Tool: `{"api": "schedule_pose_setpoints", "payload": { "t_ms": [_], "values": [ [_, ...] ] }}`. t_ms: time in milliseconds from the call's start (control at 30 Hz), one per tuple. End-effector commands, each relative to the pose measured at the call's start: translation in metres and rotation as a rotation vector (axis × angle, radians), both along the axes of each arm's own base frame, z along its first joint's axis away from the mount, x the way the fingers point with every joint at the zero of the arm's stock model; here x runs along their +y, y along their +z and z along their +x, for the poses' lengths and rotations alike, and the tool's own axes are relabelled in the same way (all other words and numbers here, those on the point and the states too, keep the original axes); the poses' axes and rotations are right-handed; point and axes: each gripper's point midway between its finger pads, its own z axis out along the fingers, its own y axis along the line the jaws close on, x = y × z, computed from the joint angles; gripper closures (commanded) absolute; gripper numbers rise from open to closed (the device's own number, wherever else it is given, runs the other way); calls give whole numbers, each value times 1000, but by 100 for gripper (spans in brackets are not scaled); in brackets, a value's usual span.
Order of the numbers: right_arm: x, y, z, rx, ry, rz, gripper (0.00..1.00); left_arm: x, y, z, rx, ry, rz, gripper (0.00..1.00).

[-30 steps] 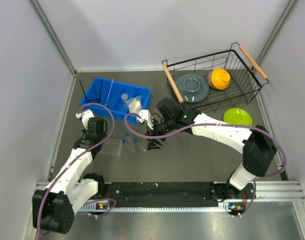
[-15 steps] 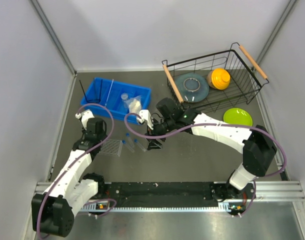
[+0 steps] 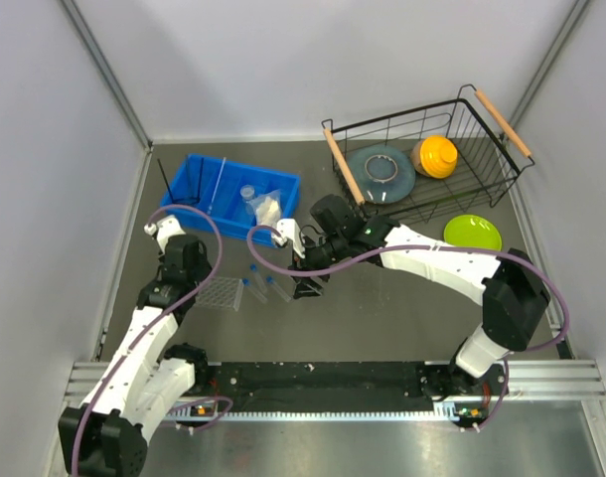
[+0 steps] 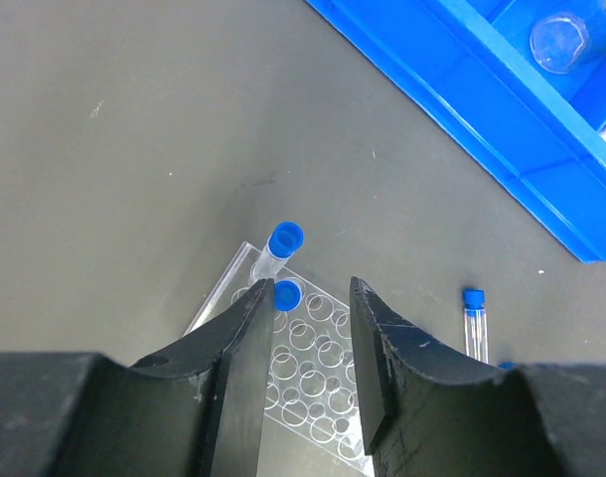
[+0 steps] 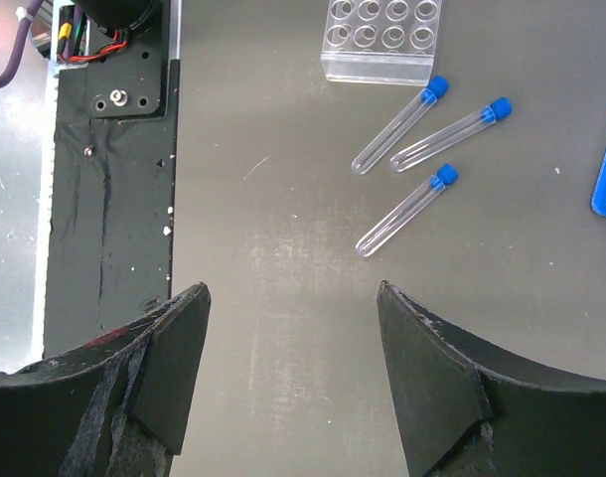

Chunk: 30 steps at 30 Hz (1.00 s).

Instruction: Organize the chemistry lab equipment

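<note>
A clear plastic tube rack (image 3: 222, 293) lies left of centre. In the left wrist view the rack (image 4: 318, 363) holds two blue-capped test tubes (image 4: 285, 239) at its far corner. My left gripper (image 4: 308, 288) is open above the rack, and one tube cap is beside its left finger. It also shows in the top view (image 3: 198, 280). Three loose tubes (image 5: 407, 209) lie on the table right of the rack. My right gripper (image 5: 291, 293) is open and empty just short of them, also seen in the top view (image 3: 308, 287).
A blue bin (image 3: 241, 184) at the back left holds a black wire stand (image 3: 166, 179), a thin rod (image 3: 217, 181), a clear cup (image 3: 248, 194) and a white packet (image 3: 268, 209). A black wire basket (image 3: 422, 159) holds grey and orange dishes. A green dish (image 3: 472, 232) lies by it.
My left gripper has opened and risen slightly over the rack. The right arm and the loose tubes have not moved.
</note>
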Motion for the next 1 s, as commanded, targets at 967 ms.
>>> {"api": "schedule_pose_setpoints", "payload": {
  "t_ms": [967],
  "values": [
    [11, 22, 2, -30, 28, 52, 31, -19, -9, 24, 61, -93, -27, 65]
  ]
}}
